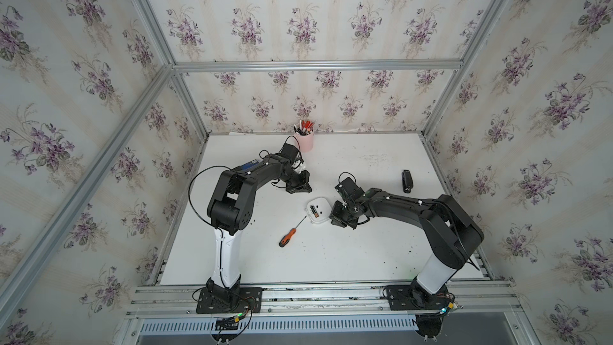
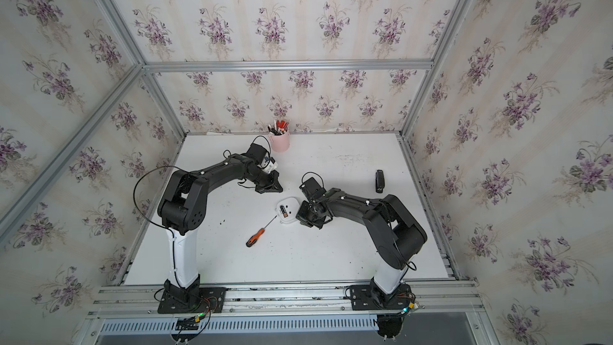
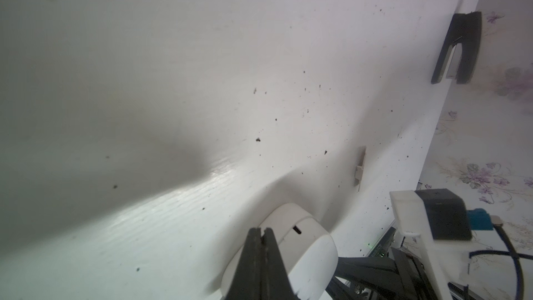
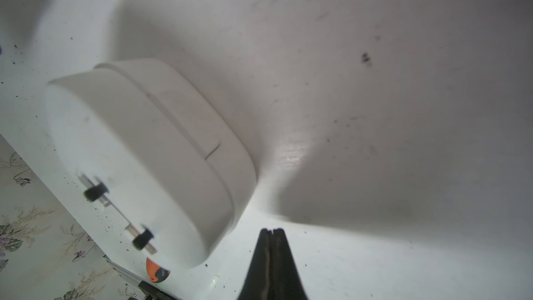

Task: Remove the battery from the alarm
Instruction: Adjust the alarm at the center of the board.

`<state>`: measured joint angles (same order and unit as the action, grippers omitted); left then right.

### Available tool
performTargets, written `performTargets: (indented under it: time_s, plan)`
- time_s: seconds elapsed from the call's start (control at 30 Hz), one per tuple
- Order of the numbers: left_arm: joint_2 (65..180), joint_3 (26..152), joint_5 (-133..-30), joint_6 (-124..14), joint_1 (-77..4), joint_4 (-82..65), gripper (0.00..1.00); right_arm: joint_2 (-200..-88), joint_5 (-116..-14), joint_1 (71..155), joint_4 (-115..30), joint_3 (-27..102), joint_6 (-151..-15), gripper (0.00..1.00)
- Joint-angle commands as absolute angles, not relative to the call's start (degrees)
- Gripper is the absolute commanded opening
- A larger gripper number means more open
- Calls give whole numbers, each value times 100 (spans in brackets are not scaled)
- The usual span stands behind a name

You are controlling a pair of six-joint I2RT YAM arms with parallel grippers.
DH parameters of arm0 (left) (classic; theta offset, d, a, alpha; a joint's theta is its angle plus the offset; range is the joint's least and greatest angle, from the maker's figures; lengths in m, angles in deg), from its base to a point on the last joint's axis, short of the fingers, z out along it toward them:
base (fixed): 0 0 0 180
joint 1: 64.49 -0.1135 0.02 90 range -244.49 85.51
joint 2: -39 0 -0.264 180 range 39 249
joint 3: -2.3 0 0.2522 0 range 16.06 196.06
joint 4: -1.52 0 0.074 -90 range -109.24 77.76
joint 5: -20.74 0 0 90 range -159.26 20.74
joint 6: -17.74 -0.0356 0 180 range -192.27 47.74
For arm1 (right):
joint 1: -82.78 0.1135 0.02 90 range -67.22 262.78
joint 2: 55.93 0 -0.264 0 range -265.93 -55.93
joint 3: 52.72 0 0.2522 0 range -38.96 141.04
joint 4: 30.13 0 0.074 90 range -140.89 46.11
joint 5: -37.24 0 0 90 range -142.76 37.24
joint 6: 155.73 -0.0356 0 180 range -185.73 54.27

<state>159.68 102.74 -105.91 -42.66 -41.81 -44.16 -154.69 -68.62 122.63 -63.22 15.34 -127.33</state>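
Left tool [image 3: 261, 230] tips pressed together, empty, at 11 o'clock from small white rounded-square plastic alarm [image 1: 323, 209]. Right tool [image 4: 271, 230] also pressed together, empty, just beside alarm at 3 o'clock. Alarm lies face-down mid white tabletop [image 1: 331, 260]; black AA battery with copper end [image 1: 314, 210] sits in its open back compartment. Orange-handled screwdriver [image 1: 287, 236] at 7 o'clock, tip near alarm.

screwdriver [image 1: 292, 233] beside alarm [image 1: 317, 210], table [image 1: 365, 253] open

White alarm [image 1: 319, 211] — orange-handled screwdriver [image 1: 287, 237]
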Motion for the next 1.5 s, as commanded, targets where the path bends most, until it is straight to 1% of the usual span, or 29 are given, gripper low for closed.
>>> performTargets:
  time_s: [0.0, 0.4, 0.77, 0.87, 0.93, 1.03, 1.17, 1.23, 1.3, 1.37, 1.47]
  plan:
    - [16039, 10284, -10611, -4250, -4031, -4492, 1, -15481, -6862, 12277, -6032, 1520, -12934, 0]
    - [15560, 9378, -10363, -4045, -3772, -4301, 1, -15539, -6922, 12150, -6084, 1647, -12670, 0]
    - [15384, 9176, -10158, -3808, -3399, -4299, 1, -15650, -6954, 11796, -6486, 1985, -12116, 1]
    - [15281, 9096, -9937, -3757, -3417, -4379, 4, -15473, -6779, 11729, -6699, 1883, -12053, 2]
    - [15249, 9150, -9863, -3764, -3447, -4478, 8, -15282, -6806, 11635, -6691, 1656, -12079, 5]
    - [15182, 9331, -9698, -3804, -3477, -4645, 18, -14999, -6840, 11548, -6752, 1387, -12087, 6]
    - [15043, 9612, -9541, -3871, -3544, -4900, 40, -14756, -6873, 11539, -6741, 1117, -12109, 10]
    - [14852, 9657, -9498, -3912, -3598, -5037, 49, -14735, -6931, 11525, -6712, 1085, -12054, 11]
    - [14538, 9593, -9379, -4025, -3643, -5295, 58, -14755, -6942, 11518, -6796, 1198, -11929, 15]
    - [14213, 9449, -9264, -4161, -3705, -5614, 63, -14766, -6955, 11504, -6920, 1335, -11820, 17]
    - [13690, 9122, -9026, -4296, -3813, -6143, 67, -14741, -7051, 11440, -6993, 1409, -11688, 21]
